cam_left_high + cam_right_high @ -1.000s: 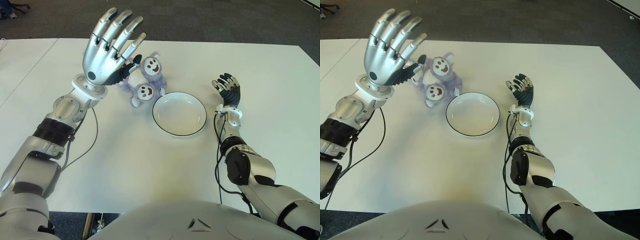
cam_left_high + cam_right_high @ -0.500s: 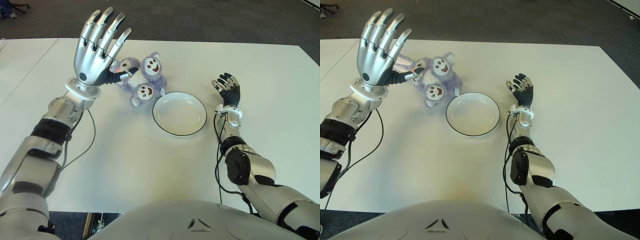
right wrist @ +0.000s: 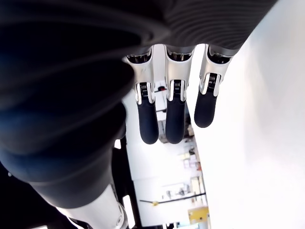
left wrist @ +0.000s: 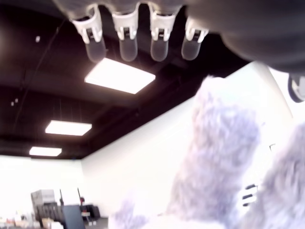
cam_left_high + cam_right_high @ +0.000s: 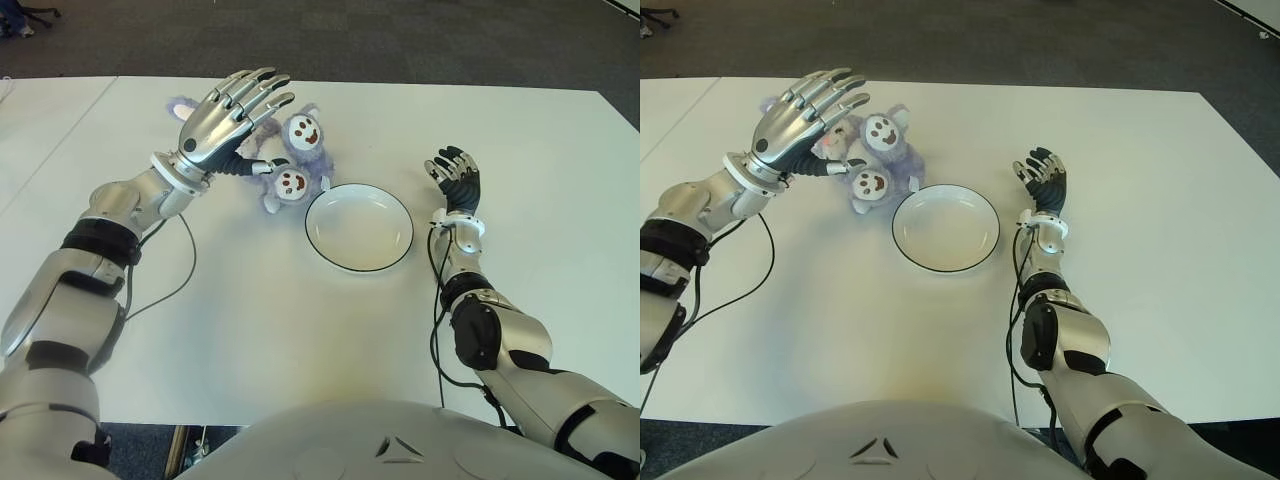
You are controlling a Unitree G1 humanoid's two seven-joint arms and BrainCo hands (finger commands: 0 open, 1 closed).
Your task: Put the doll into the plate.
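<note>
Left wrist view shows my fingers (image 4: 127, 44) stretched out straight and apart, with purple fur close beneath them, gripping nothing. From my head camera, my left hand (image 5: 222, 125) hovers at the doll (image 5: 290, 160), fingers tilted upward, its thumb reaching toward the doll's near side; whether anything touches the fur I cannot tell. The doll is a single purple plush rabbit with white pads on its feet, lying on the white surface (image 5: 250, 320) just beside the plate (image 5: 359, 227), on the plate's far left side, not in it. The plate is white with a dark rim and holds nothing. My right hand (image 5: 1042, 182) shows to the right of the plate, fingers loosely extended and slightly bent, holding nothing.
</note>
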